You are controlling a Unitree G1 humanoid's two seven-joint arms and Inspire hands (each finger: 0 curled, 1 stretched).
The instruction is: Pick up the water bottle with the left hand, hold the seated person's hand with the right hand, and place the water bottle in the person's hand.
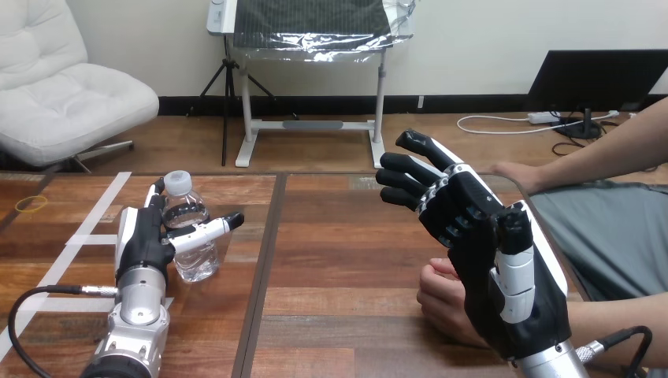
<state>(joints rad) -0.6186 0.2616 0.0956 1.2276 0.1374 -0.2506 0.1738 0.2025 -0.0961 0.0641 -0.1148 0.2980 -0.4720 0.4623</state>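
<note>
At the frame's left the clear water bottle (191,236) carries a white cap, the left hand (142,244) and right hand (480,252) are black with white shells, and the brown plank-patterned table (339,260) bears white tape strips (94,211) and a yellow ring (31,203).

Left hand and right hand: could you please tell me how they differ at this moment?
The left hand is low at the table, beside the bottle; the right hand is raised above the person's hand. The left hand points straight ahead; the right hand points up and leftward, open. Both are black with white shells.
</note>
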